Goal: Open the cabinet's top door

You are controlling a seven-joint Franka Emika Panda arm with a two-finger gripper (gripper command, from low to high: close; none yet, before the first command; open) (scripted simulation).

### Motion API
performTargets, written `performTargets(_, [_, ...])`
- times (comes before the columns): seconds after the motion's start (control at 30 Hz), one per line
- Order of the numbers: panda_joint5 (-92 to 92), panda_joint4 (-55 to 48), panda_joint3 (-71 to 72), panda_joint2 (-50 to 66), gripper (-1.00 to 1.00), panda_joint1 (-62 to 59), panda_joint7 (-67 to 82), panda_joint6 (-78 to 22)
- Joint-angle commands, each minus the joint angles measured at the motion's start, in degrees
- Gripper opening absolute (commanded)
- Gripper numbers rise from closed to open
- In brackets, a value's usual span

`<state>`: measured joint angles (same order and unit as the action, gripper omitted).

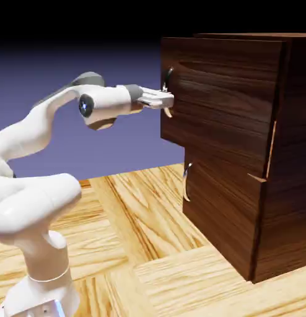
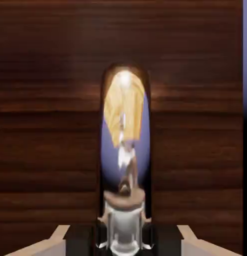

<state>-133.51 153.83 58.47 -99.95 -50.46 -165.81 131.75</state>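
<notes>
Step in hand: the gripper [image 1: 166,99] sits level at the curved silver handle [image 1: 167,93] of the top door [image 1: 220,99]; I judge the grasp made and the pull just under way, since the door already stands a little proud of the cabinet [image 1: 285,204] front.
Fingers: pinching the handle [image 2: 124,165], which fills the hand view's middle between the tips at 6 o'clock.
Task's thing: the top door is at 1 o'clock in the exterior view, its handle on the edge nearest the arm; the lower panel [image 1: 223,210] with a like handle [image 1: 187,182] lies at 5 o'clock from the gripper.
Next move: likely a steady pull away from the cabinet, following the door's path, without slipping off the bar.
Hard to see: fingertips are mostly hidden by the handle; hinge or slide is not visible; the handle's mirror finish blurs its outline.
</notes>
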Motion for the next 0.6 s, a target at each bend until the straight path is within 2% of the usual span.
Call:
performTargets(0.0, [0.0, 2.1, -1.3, -0.3, -1.00, 1.4, 1.2, -2.2])
performTargets(0.23, [6.9, 14.5, -14.9, -0.9, -1.00, 8.8, 9.6, -17.0])
performTargets(0.57, [22.5, 20.8, -35.6, 1.7, -1.00, 8.6, 17.5, -32.3])
